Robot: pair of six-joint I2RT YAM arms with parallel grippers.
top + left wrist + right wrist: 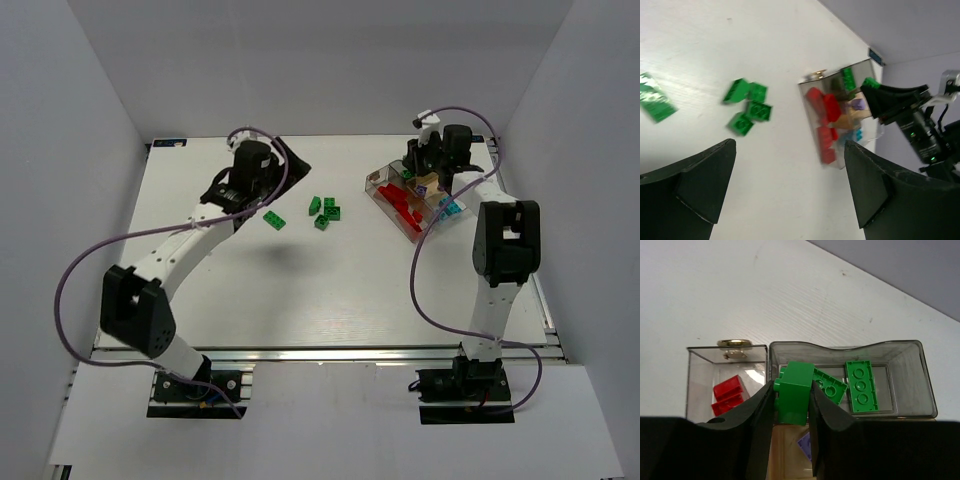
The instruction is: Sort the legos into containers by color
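My right gripper (791,399) is shut on a chunky green lego (796,385), holding it above the clear tray (922,385). Below it, that compartment holds two flat green legos (861,385). The compartment to the left has red legos (729,392), and a pale purple one (805,445) shows beneath the fingers. From above, the right gripper (425,165) hangs over the tray's (378,182) far end. My left gripper (790,145) is open and empty over bare table. Several green legos (751,106) lie loose ahead of it, and one more (655,97) lies apart.
In the top view the loose green cluster (325,212) lies mid-table, a single green lego (274,221) left of it. The tray also holds red legos (400,205) and cyan ones (452,208). White walls enclose the table on three sides.
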